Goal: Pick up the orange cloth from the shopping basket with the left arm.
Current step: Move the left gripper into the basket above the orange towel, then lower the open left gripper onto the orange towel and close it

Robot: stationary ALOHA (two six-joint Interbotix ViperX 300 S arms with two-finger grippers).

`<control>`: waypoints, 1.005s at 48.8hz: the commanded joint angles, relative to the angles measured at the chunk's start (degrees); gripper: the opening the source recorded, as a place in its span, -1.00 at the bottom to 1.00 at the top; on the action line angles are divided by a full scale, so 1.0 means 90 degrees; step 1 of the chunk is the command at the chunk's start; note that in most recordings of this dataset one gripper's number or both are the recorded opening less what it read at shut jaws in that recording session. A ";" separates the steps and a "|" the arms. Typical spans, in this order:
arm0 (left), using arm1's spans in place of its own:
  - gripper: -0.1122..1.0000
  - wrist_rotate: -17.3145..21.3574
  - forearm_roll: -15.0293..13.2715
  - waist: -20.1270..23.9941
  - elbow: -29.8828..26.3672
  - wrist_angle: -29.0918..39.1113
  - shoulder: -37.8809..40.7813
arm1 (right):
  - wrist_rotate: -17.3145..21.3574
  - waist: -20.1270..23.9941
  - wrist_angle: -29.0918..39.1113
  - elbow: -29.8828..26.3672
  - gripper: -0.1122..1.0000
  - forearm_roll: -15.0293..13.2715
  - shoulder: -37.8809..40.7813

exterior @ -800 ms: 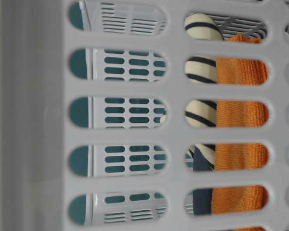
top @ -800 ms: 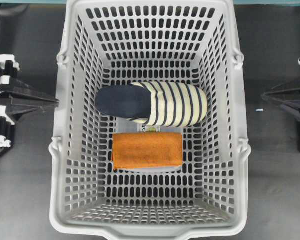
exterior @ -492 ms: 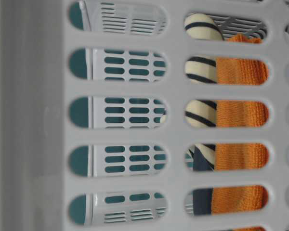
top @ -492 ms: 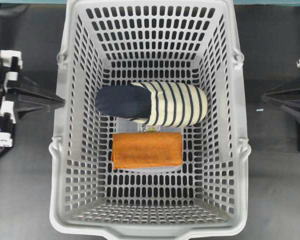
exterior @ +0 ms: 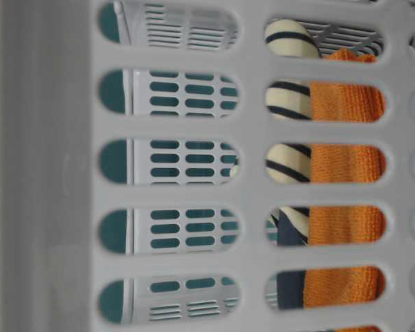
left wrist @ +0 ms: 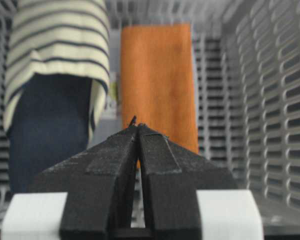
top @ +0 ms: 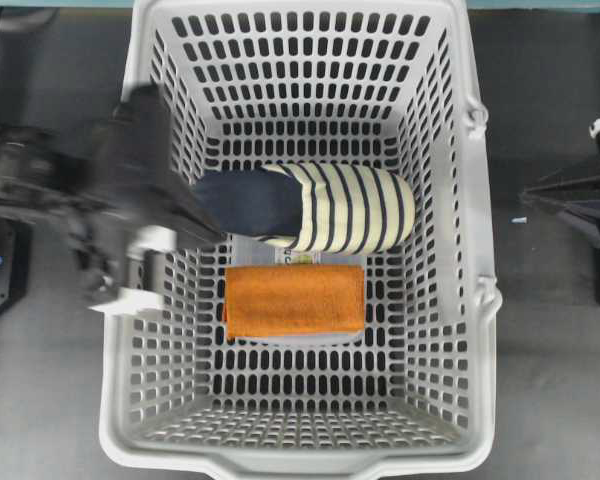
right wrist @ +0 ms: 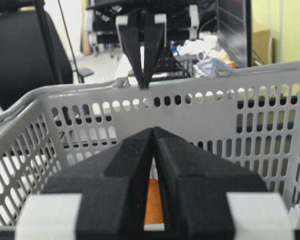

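Inside basket (top: 470, 300): 1 cloth (top: 295, 299), 1 slipper (top: 310, 207)

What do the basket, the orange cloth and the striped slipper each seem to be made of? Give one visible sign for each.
Shopping basket: probably moulded plastic, smooth grey, with slotted walls.
Orange cloth: likely microfibre or terry, with a fuzzy nap.
Striped slipper: apparently soft fabric, matte.

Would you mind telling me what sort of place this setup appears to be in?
Probably a robotics lab or office. Behind the shopping basket, the right wrist view shows a black office chair, a dark monitor and a cluttered desk.
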 commanded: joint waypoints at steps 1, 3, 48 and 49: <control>-0.78 0.0049 0.0029 -0.0059 -0.0820 0.0703 0.0615 | -0.0020 0.0010 -0.0029 -0.0078 -0.79 0.0029 0.0059; -0.78 0.0049 0.0020 -0.0059 -0.1094 0.0938 0.0879 | -0.0010 0.0010 -0.0029 -0.0068 -0.79 0.0029 0.0068; 0.80 -0.0352 0.0029 -0.0195 -0.1699 0.1133 0.2607 | 0.0000 0.0020 -0.0078 -0.0029 -0.79 0.0029 0.0020; 0.80 -0.0381 0.0029 -0.0195 -0.1689 0.1113 0.2646 | 0.0000 0.0020 -0.0078 -0.0039 -0.79 0.0029 0.0010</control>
